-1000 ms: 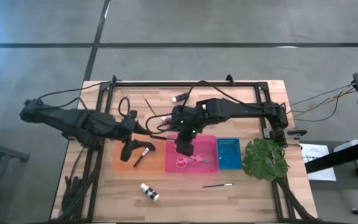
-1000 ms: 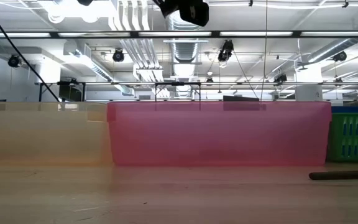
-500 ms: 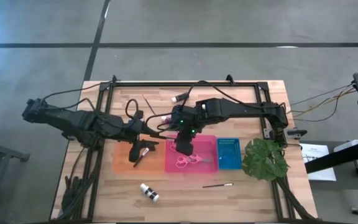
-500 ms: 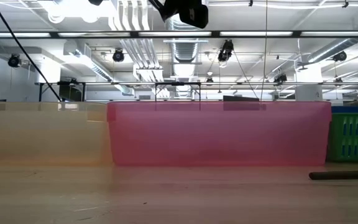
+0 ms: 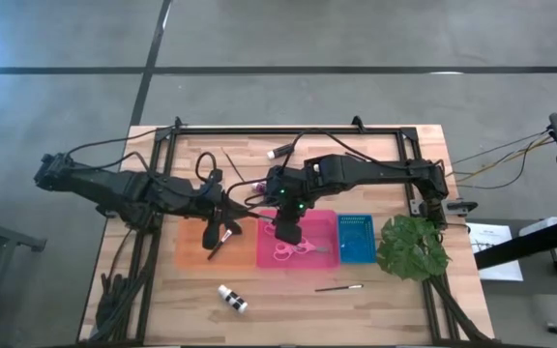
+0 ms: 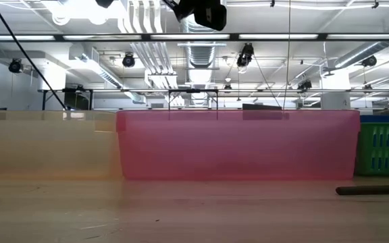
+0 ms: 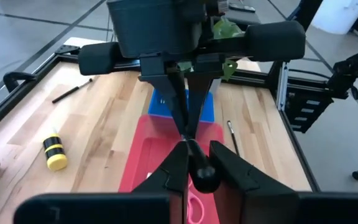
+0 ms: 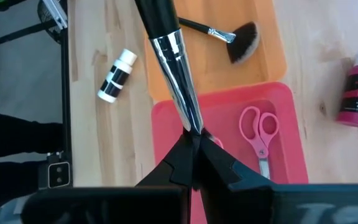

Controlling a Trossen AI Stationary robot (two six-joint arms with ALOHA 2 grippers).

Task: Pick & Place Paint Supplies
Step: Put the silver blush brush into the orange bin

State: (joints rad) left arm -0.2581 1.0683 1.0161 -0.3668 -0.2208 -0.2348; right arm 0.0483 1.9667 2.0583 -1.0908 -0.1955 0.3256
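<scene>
Since a second ago: left gripper (image 7: 194,163) closed from spread onto brush (image 8: 173,62) handle over pink tray (image 5: 322,253); right gripper (image 8: 194,144) pinching its ferrule.

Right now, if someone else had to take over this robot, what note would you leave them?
Right hand: shut on the big brush at its metal collar, above the pink tray.
Left hand: shut on that brush's handle end; looks like a handover.
Done: fan brush in the orange tray, scissors in the pink tray.
Left: pink bottle, yellow bottle, black-and-white bottle and thin brush, all on the table.
</scene>
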